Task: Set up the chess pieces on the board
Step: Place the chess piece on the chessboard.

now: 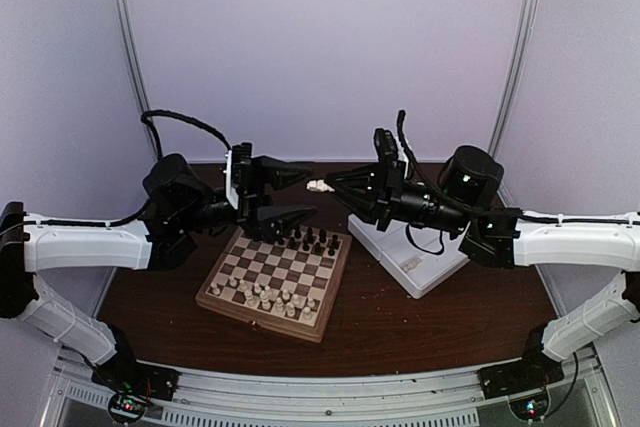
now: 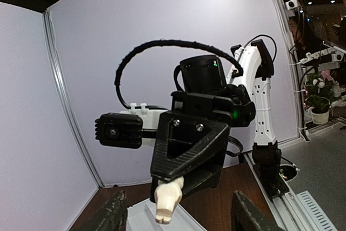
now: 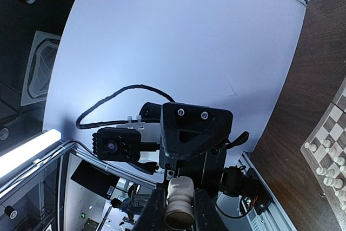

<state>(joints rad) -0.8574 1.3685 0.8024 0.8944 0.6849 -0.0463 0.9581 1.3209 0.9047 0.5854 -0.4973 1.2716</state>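
Left hand: the left hand (image 1: 296, 194), left of centre in the top view, is spread wide and grasps nothing. Centre its gap on the piece before you clench.
Piece: the cream chess piece (image 1: 318, 186) hangs mid-frame, just at the left hand's fingertips, above the board's far edge.
Right hand: the right hand (image 1: 336, 187) is clenched on the piece. Release only once the other hand grips.
Board: the board (image 1: 222, 299) lies lower centre on the tabletop.

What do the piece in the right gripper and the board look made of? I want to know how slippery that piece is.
The piece is cream and smooth, with turned ridges and a slight sheen. It could be light wood or plastic; the look leaves that open. The board looks wooden, with light and dark brown squares and a thick brown frame in a dull satin finish.
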